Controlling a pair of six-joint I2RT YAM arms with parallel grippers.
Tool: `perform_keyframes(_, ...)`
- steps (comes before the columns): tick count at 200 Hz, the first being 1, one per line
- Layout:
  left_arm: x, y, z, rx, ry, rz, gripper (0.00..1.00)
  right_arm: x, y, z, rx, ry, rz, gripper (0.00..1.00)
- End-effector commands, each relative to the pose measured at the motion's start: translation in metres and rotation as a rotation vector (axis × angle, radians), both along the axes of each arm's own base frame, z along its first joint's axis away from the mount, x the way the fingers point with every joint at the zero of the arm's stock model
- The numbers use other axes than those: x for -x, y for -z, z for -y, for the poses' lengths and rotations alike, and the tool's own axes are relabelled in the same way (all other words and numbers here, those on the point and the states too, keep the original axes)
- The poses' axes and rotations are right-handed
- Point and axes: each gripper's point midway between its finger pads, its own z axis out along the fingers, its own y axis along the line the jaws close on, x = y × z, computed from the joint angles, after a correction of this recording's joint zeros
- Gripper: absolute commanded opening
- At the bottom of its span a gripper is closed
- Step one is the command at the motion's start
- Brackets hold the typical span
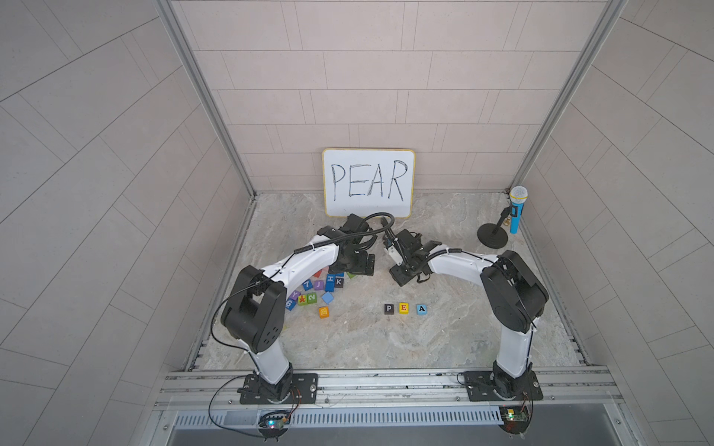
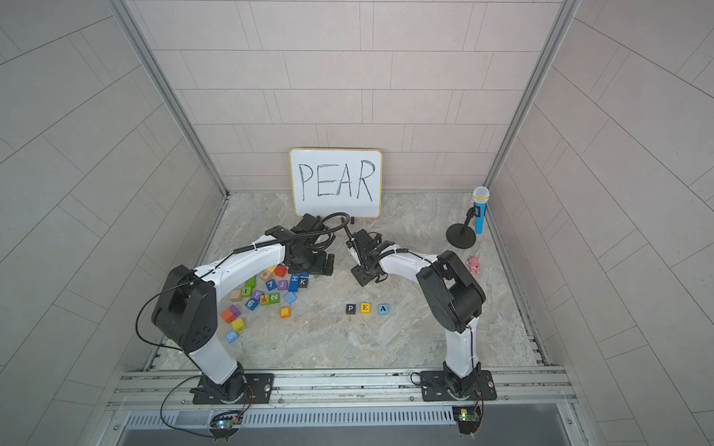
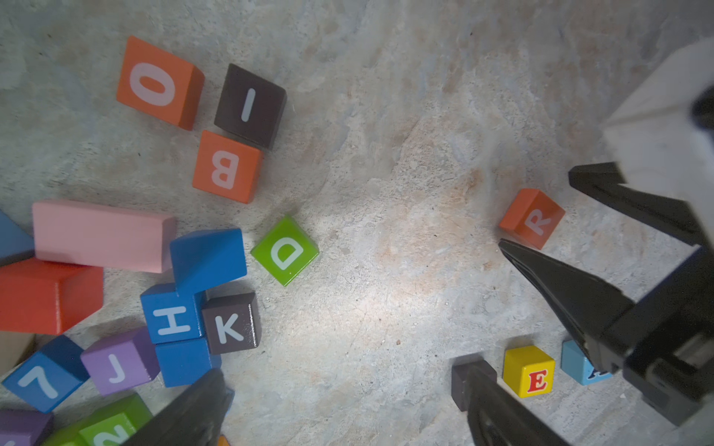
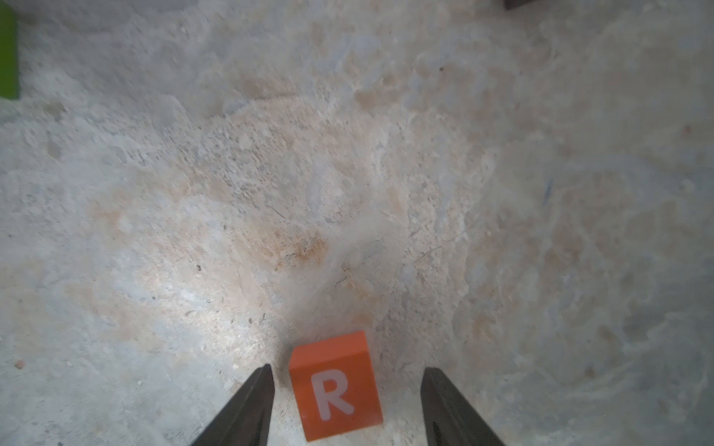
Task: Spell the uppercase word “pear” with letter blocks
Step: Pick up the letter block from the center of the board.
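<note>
Only wrist views show R block [image 4: 336, 386], ungripped between parted right gripper [image 4: 345, 367], left gripper [image 3: 345, 368] agape, empty

Soft, even light fills both top views, shadows faint, tile lines on the walls [image 1: 77, 193] running straight. In the wrist views a bright patch glares on the counter [image 3: 367, 316], corners dim, and the fingers [image 3: 185, 417] of the left end effector [image 3: 347, 367] blur.
</note>
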Motion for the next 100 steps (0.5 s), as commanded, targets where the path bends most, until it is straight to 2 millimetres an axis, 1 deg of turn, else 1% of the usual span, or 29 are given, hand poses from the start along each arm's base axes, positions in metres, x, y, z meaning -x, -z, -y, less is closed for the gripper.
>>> perform_keyframes(1, 0.0038, -0.0064, -0.0018, 0.009, 0.005, 0.011, 1.0, -0.0038, 0.0044, 0.0044, 0.024, 0.003, -0.013, 0.54)
perform_keyframes(30, 0.0032, -0.0072, -0.0017, 0.011, 0.005, 0.013, 1.0, -0.0016, 0.0063, -0.0002, -0.009, 0.001, -0.035, 0.47)
perform_keyframes(53, 0.0022, -0.0066, -0.0008, 0.011, 0.005, 0.013, 1.0, 0.0018, 0.0072, -0.0024, -0.028, -0.001, -0.047, 0.43)
perform_keyframes(75, 0.0009, -0.0073, -0.0006, 0.01, 0.006, 0.018, 1.0, 0.0043, 0.0097, -0.0006, -0.024, 0.003, -0.053, 0.42)
perform_keyframes(100, 0.0004, -0.0083, -0.0005, 0.013, 0.004, 0.02, 1.0, 0.0048, 0.0072, 0.0002, -0.03, 0.013, -0.051, 0.41)
